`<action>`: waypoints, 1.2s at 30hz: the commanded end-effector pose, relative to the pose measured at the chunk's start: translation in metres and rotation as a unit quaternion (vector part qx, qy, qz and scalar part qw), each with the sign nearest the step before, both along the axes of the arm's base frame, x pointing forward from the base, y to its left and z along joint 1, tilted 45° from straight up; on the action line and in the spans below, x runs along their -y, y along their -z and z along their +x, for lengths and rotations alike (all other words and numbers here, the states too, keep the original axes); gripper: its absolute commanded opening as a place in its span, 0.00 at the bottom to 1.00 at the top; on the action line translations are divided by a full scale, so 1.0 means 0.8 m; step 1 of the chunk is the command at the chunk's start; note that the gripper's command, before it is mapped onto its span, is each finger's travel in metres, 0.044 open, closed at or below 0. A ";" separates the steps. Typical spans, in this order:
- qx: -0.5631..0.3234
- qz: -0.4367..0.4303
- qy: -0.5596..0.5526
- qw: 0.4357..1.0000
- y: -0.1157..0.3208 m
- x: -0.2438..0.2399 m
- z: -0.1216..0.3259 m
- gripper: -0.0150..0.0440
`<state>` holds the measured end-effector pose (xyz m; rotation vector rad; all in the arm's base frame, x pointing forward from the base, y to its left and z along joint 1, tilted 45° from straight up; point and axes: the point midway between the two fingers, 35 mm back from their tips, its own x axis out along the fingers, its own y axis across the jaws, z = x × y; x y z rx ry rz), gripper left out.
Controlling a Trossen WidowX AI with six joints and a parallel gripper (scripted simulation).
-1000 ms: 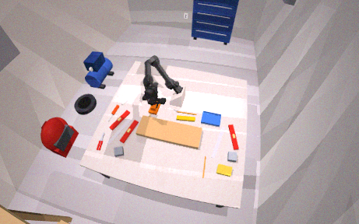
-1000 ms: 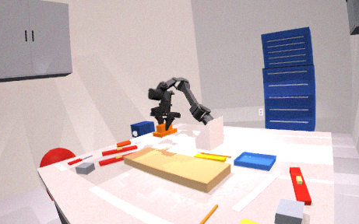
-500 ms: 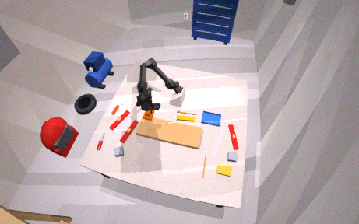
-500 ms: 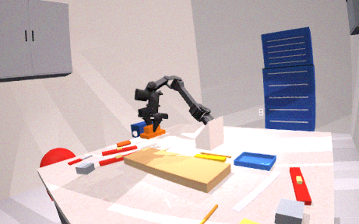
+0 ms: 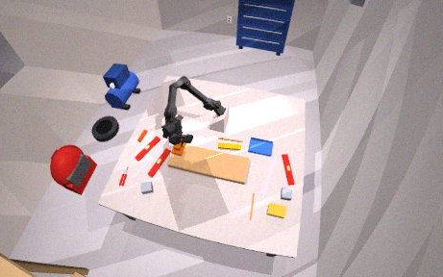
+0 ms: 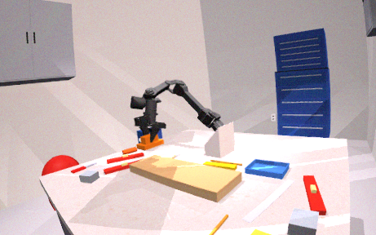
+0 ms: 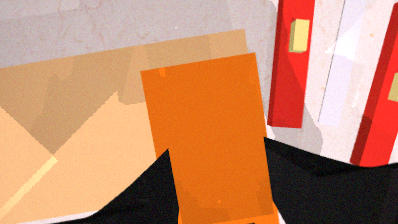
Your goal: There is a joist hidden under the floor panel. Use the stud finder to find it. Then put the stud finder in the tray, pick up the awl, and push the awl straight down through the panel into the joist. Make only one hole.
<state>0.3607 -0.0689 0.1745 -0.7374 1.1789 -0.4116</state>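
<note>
My gripper point(image 5: 180, 142) point(image 6: 152, 136) point(image 7: 212, 145) is shut on the orange stud finder point(image 5: 179, 149) point(image 6: 149, 142) point(image 7: 210, 135). It holds the stud finder at the left end of the tan floor panel point(image 5: 211, 166) point(image 6: 191, 177) point(image 7: 70, 140). In the wrist view the stud finder overlaps the panel's end edge. The blue tray point(image 5: 260, 146) point(image 6: 267, 168) sits behind the panel's right end. A thin orange tool point(image 5: 230, 139) point(image 6: 226, 162), which looks like the awl, lies beside a yellow bar point(image 5: 229, 145) point(image 6: 219, 165) behind the panel.
Red levels point(image 5: 147, 148) point(image 5: 159, 163) point(image 7: 290, 65) lie left of the panel, and another point(image 5: 287, 168) lies at the right. A white wedge block point(image 5: 218, 123) point(image 6: 221, 141) stands behind. Grey blocks point(image 5: 146, 187) point(image 5: 286, 193), a yellow pad point(image 5: 276, 210) and a pencil point(image 5: 252, 207) lie towards the front.
</note>
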 end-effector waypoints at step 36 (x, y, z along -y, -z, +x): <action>0.006 0.000 -0.004 1.000 0.050 0.054 0.015 0.25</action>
